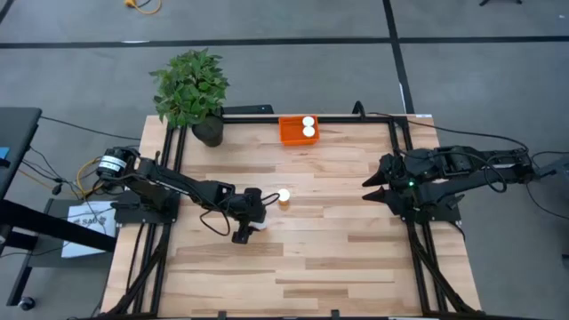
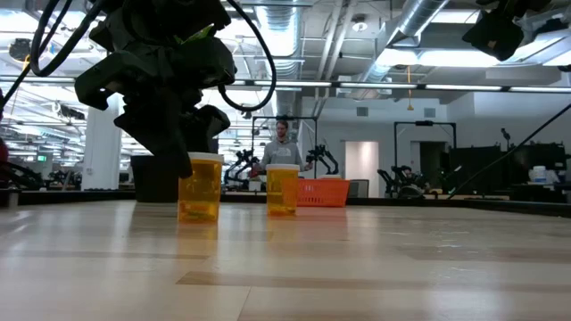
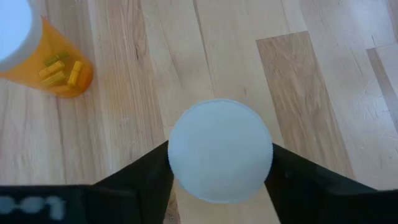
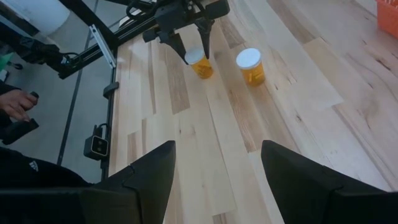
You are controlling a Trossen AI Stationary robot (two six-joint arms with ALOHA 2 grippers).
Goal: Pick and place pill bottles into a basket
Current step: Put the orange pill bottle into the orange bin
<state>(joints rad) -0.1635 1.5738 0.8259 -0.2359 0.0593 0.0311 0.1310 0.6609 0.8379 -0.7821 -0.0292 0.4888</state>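
One pill bottle with a white cap [image 3: 219,149] and an amber body [image 2: 200,192] stands on the table's left middle. My left gripper [image 1: 256,218] is above it, fingers down and shut on its cap; this also shows in the right wrist view [image 4: 198,62]. A second bottle [image 1: 284,197] stands free on its base just to the right [image 2: 283,190]. The orange basket [image 1: 286,133] sits at the far edge and holds two bottles, white caps up [image 1: 308,127]. My right gripper [image 1: 373,187] waits open and empty at the table's right side. My left gripper pinches the bottle's white cap [image 3: 180,171] between its two fingers [image 3: 146,180], one on each opposite side of the rim. The fingers come from above, pointing down. The bottle is upright, its base on the table [image 2: 200,218].
A potted plant [image 1: 191,89] in a black pot stands at the far left corner, left of the basket. Bare wood lies between the bottles and the basket. A person stands in the room beyond the table [image 2: 282,143]; a hand shows off the table's near side.
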